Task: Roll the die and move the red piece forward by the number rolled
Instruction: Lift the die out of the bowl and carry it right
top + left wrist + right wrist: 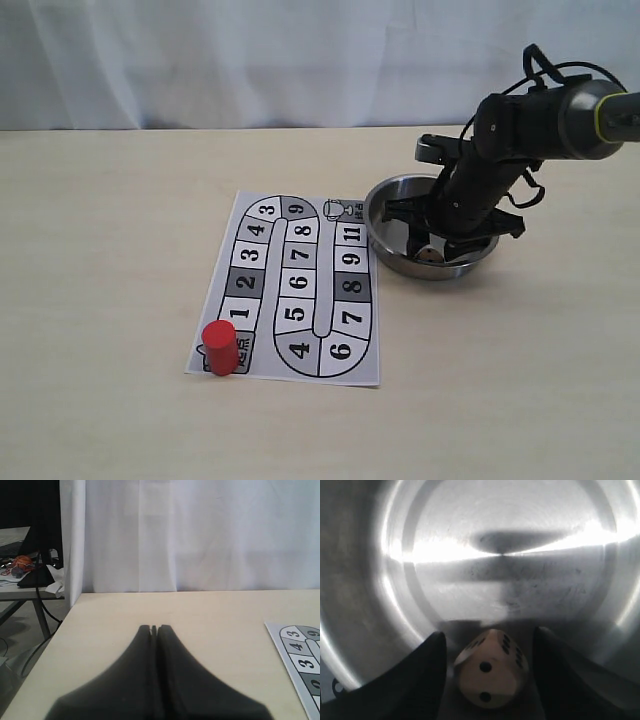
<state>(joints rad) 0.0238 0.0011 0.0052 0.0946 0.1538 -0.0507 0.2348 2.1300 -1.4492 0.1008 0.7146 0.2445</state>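
Starting with the exterior view, the right gripper [432, 246] is reaching down into a steel bowl [398, 262] that sits on the pale table [120, 250], just beside the far right corner of the printed board [300, 290]. The die [430, 256] shows as a small pale spot on the bowl's floor, under the fingers. The red piece [220, 347] stands upright on the near left corner of the board, on the square just before the one marked 1, well apart from the bowl. The left arm is out of sight here.

In the left wrist view, the left gripper [154, 628] has its two dark fingers pressed together with only a thin seam between them and nothing held. It hangs over bare table [210, 615]; an edge of the board [300, 665] shows to one side, and a white curtain [200, 535] hangs behind.

In the right wrist view, the right gripper [490, 636] has its fingers [422, 680] spread to either side of the die [492, 672], with a thin dark gap on each side, so they are not clamped on it. The die rests on the shiny floor of the bowl [470, 530], tilted corner-on, with a two-pip face towards the camera.
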